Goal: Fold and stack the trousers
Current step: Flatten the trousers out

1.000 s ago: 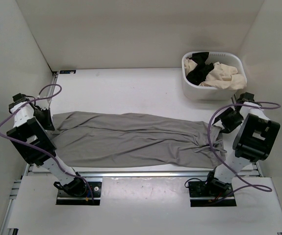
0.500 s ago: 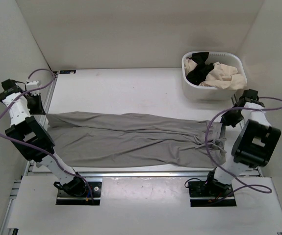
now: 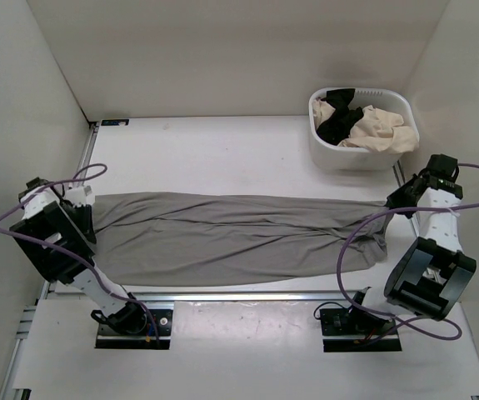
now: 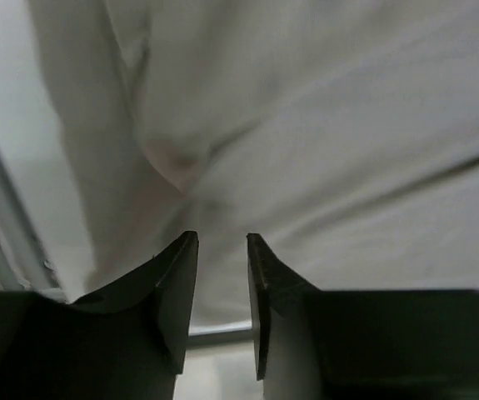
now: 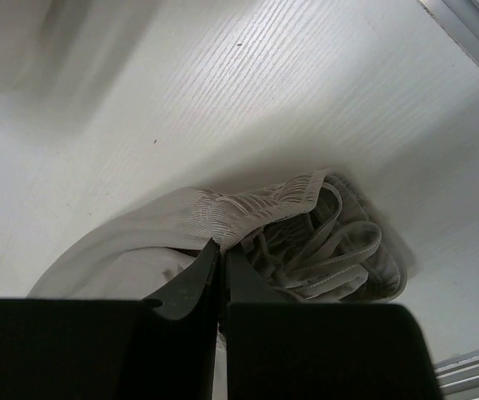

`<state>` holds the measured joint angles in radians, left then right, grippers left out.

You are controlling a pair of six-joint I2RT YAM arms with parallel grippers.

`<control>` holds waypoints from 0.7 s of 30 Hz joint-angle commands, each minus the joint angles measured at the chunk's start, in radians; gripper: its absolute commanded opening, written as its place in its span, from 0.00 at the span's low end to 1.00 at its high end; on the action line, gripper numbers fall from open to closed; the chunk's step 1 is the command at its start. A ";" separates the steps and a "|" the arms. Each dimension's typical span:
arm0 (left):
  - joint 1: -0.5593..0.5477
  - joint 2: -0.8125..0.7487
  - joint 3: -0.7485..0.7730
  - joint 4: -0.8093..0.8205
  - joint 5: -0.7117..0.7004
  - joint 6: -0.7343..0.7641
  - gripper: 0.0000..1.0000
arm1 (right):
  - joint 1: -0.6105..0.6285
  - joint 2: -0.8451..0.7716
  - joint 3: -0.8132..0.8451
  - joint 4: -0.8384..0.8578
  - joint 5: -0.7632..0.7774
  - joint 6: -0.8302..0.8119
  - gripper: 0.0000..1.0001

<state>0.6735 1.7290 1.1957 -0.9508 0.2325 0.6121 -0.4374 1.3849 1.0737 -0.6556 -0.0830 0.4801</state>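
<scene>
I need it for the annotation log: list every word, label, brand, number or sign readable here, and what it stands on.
A small dark label at the far left corner of the table: too small to read.
On the grey trousers and the white basket: no print visible.
Nothing legible in any view.

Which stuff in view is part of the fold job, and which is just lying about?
Job: long mid-grey soft-fabric trousers, spread across the white table.
Lying about: white plastic basket, with a black garment and a cream garment inside it.
</scene>
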 commanded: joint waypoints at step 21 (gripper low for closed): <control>-0.166 0.441 0.603 0.007 0.065 -0.209 0.69 | -0.018 0.046 0.006 -0.022 -0.014 -0.072 0.00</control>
<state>0.5137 2.1597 1.7329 -0.9653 0.3222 0.4526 -0.4507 1.4273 1.0733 -0.6579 -0.1043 0.4328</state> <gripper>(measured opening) 0.685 0.013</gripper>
